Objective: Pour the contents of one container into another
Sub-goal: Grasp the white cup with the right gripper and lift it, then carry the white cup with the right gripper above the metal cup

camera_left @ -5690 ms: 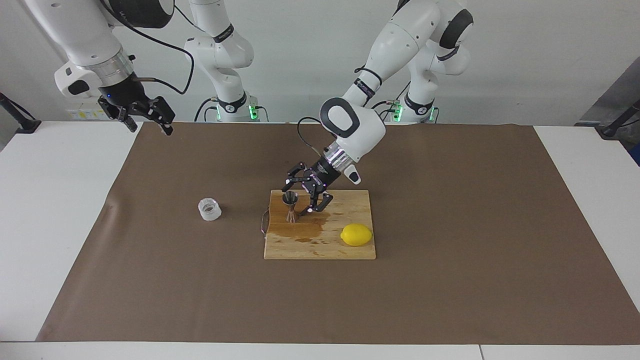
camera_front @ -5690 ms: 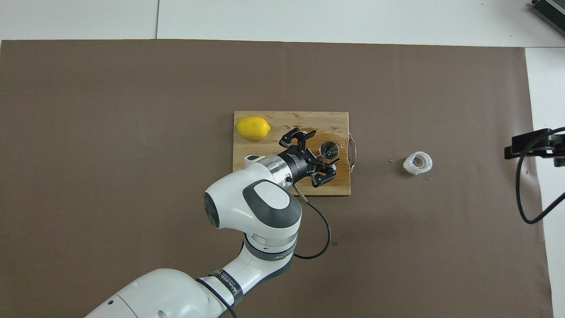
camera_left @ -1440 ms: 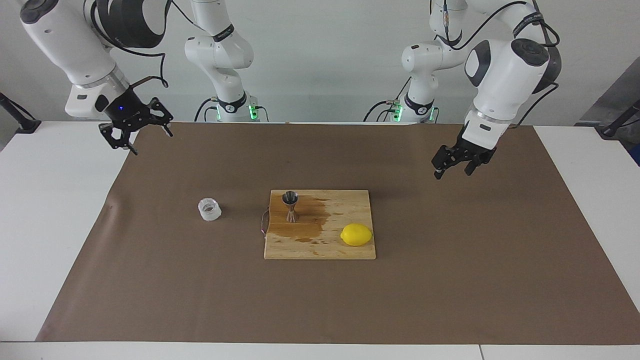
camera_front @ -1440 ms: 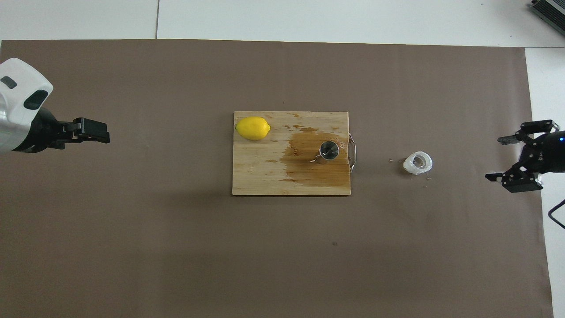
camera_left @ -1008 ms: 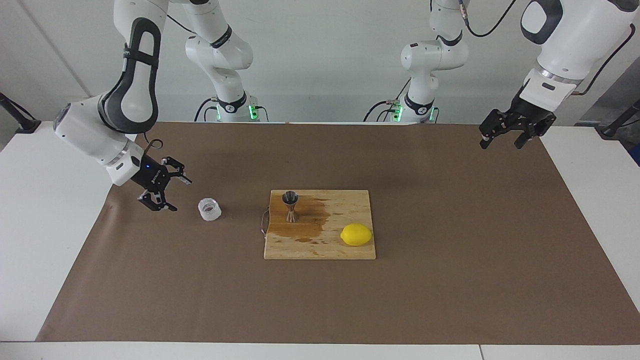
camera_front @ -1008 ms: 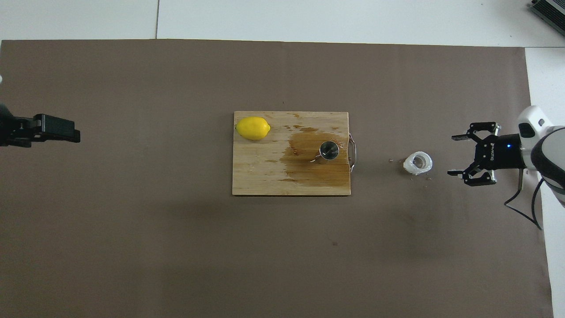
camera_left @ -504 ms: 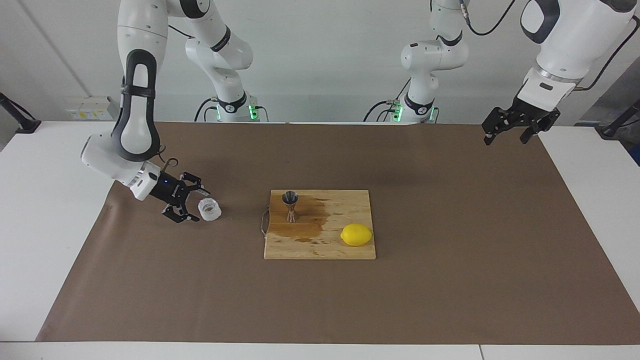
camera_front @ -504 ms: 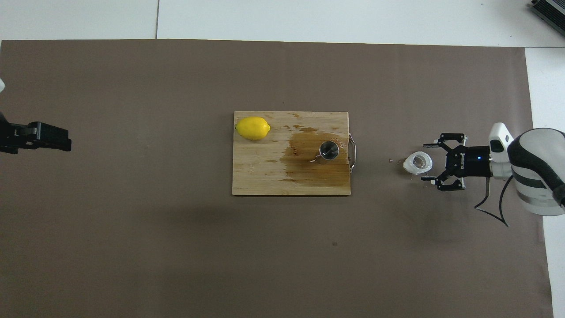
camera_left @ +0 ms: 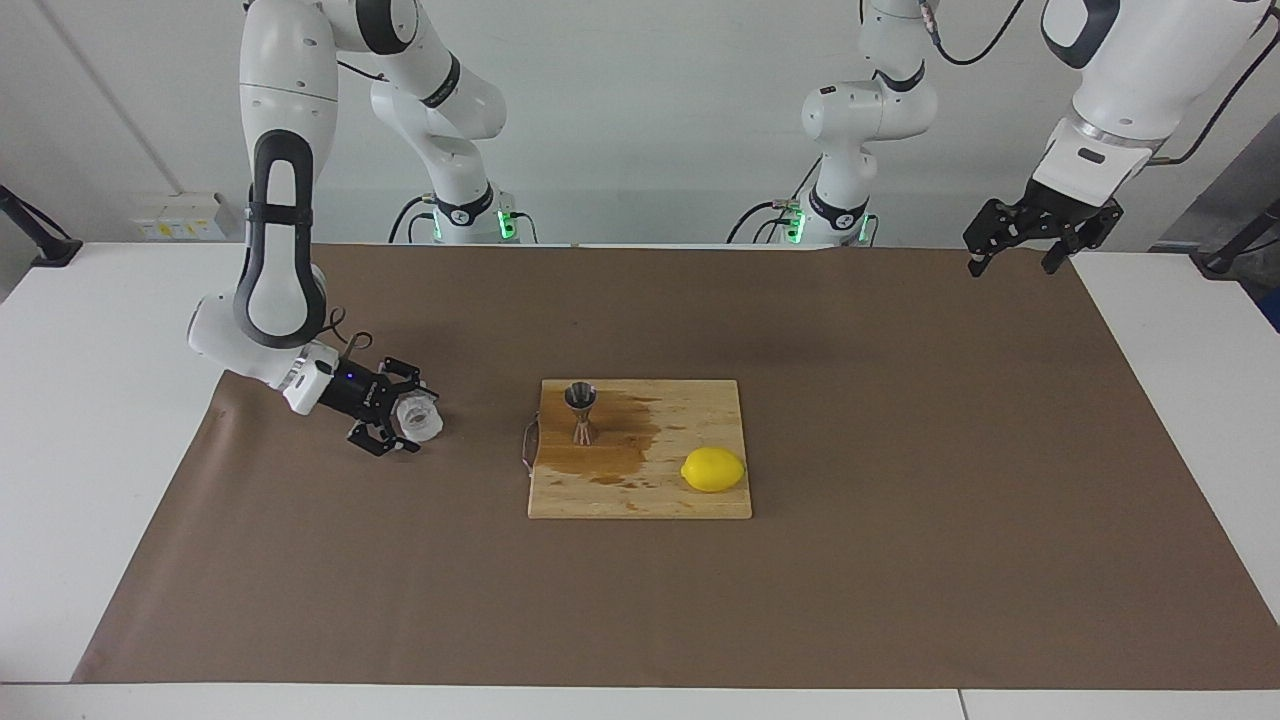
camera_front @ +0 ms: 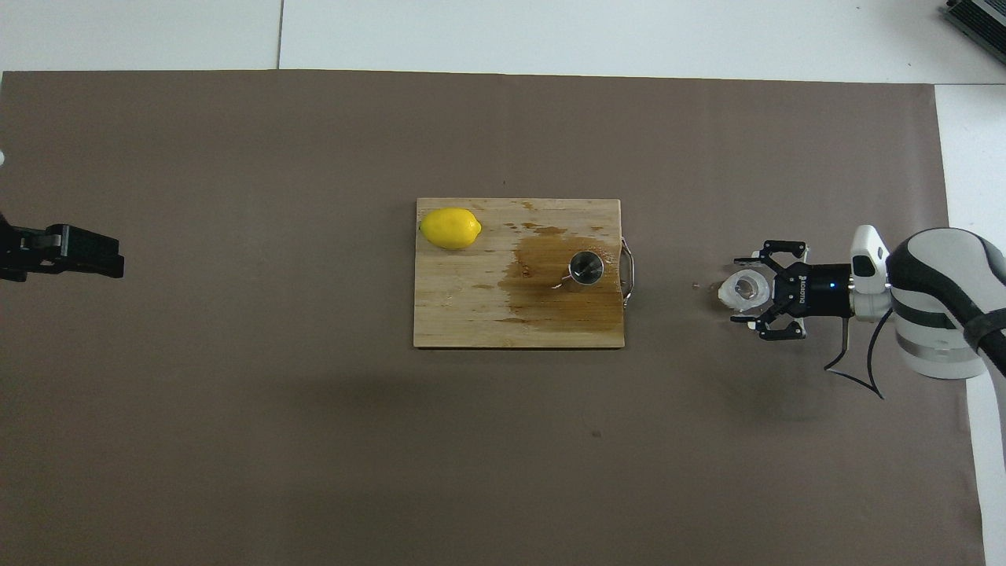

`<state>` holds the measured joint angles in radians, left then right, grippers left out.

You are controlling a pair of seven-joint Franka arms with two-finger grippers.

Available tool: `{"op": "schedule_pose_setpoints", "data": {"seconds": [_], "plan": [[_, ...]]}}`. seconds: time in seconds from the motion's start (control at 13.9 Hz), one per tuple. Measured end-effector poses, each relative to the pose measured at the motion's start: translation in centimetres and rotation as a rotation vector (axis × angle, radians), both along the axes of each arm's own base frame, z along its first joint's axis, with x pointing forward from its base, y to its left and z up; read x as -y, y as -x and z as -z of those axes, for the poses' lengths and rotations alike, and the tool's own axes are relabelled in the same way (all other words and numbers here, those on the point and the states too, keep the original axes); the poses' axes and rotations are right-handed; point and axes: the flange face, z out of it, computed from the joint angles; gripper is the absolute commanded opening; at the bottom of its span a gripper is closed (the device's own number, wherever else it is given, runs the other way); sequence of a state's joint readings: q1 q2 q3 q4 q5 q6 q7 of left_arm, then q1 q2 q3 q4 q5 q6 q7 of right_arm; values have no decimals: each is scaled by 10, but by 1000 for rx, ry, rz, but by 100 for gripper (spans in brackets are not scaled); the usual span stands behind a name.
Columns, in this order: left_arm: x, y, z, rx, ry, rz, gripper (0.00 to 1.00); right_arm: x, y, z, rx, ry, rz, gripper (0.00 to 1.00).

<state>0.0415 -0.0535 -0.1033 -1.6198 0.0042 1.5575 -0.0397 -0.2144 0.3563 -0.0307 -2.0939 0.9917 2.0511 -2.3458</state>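
I have the right hand [camera_left: 398, 421] low on the bench, fingers spread wide on either side of the jar [camera_left: 418, 419] and not yet closed on it, so nothing is gripped. The jigger [camera_left: 580, 412] stands upright on the wet board [camera_left: 640, 495], well off from this hand toward the left arm's end, with the lemon [camera_left: 713, 469] past it. I judge the grasp, lift and pour all remain; my left hand [camera_left: 1032, 240] waits open and empty, raised over the mat's side edge.
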Motion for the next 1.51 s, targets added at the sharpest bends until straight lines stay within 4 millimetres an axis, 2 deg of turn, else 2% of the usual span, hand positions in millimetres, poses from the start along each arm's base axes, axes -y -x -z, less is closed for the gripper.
{"op": "schedule_pose_setpoints", "data": {"seconds": [0.07,0.14,0.43,0.58,0.65,0.79,0.94,1.08,1.22,1.37,1.51], "plan": [[0,0,1,-3,0,0,100,0,0,0,7,3,-4,35],[0,1,2,-4,0,0,100,1,-1,0,11,8,-2,31],[5,3,1,-3,0,10,100,-3,-3,-1,18,14,-7,32],[7,3,0,-2,0,13,100,-12,-10,-7,10,6,0,32],[7,4,0,-1,0,12,100,-21,-16,-13,-9,-2,14,32],[7,4,0,-1,0,13,100,-52,-31,-37,-48,-11,48,32],[7,4,0,-1,0,12,100,-95,-43,-75,-85,32,83,32],[6,4,0,-2,0,10,100,-137,-45,-113,-138,105,111,32],[4,3,0,-2,0,7,100,-164,-46,-142,-178,173,140,32],[4,3,1,-2,0,7,100,-181,-44,-157,-205,228,163,32],[4,3,1,-3,0,7,100,-196,-42,-161,-217,261,162,32]]}}
